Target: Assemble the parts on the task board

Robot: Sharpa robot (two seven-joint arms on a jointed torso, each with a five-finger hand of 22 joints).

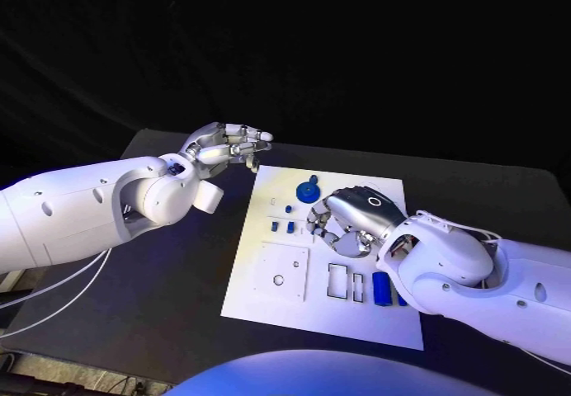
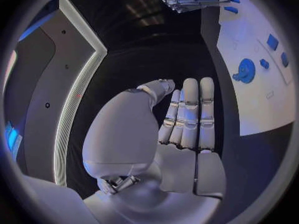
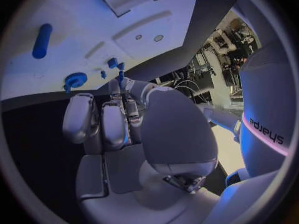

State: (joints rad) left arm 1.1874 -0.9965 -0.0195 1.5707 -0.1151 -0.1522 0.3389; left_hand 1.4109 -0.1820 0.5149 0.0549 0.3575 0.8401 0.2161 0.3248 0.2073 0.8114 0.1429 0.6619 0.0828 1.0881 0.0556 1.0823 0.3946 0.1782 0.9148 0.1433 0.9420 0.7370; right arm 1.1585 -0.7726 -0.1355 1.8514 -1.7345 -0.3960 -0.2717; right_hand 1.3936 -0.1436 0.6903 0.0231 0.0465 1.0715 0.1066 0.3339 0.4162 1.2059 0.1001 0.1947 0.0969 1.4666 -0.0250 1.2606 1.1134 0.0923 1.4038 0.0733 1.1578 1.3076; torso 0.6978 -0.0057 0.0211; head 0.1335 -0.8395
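I see the right robot hand (image 1: 353, 218) over the task board (image 1: 323, 318), fingers curled, pinching a small blue part (image 3: 120, 76). The left robot hand (image 1: 226, 145) hovers off the board's far corner, fingers straight, holding nothing.

- We see the white task board (image 1: 291, 297) lying flat on the desk, with cut-out slots near its front edge.
- A round blue part (image 1: 309, 192) sits near its far edge.
- A long blue part (image 1: 381, 288) lies beside the slots.
- Small blue parts (image 1: 290, 225) lie mid-board.
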